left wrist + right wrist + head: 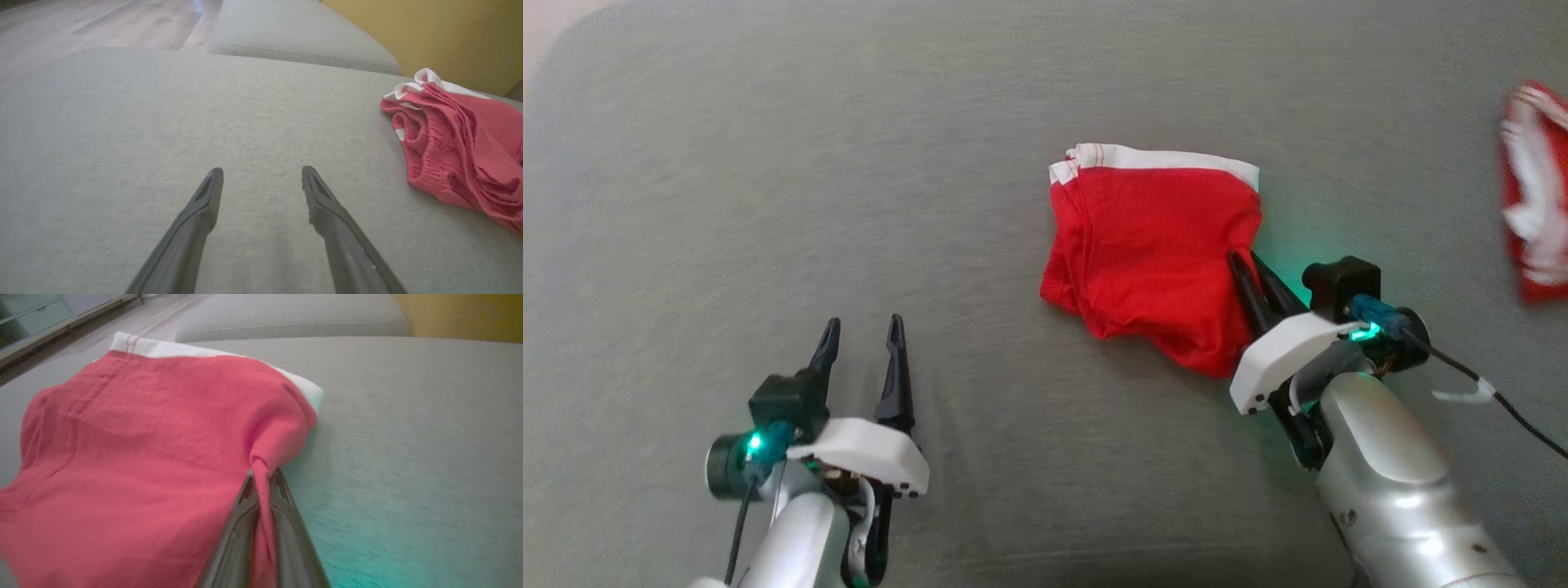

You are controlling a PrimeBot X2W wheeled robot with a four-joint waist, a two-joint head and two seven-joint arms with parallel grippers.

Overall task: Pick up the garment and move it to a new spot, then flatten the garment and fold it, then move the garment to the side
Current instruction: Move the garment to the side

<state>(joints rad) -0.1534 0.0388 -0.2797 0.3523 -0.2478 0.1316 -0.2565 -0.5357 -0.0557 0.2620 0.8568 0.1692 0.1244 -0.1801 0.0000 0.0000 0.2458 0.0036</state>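
The red garment (1152, 245) lies a bit to the right of the middle of a big grey cushion (768, 163). It is folded into a rough square. A white band runs along its far edge.

The right gripper (1241, 255) is at the near right edge of the garment. Its two dark fingers are pressed together with a pinch of red cloth between them. In the right wrist view the right gripper (263, 473) has a small fold of the garment (143, 437) squeezed in its tips, and the cloth pulls up into a little peak there. A green light glows on the cushion next to it.

The left gripper (863, 322) is well away from the garment, low on the left side. Its fingers stand wide apart with nothing between them. In the left wrist view the left gripper (262, 169) points over bare grey cushion, and the garment (457, 143) sits off to the right.

Another red and white cloth (1535, 196) lies at the far right edge of the cushion.
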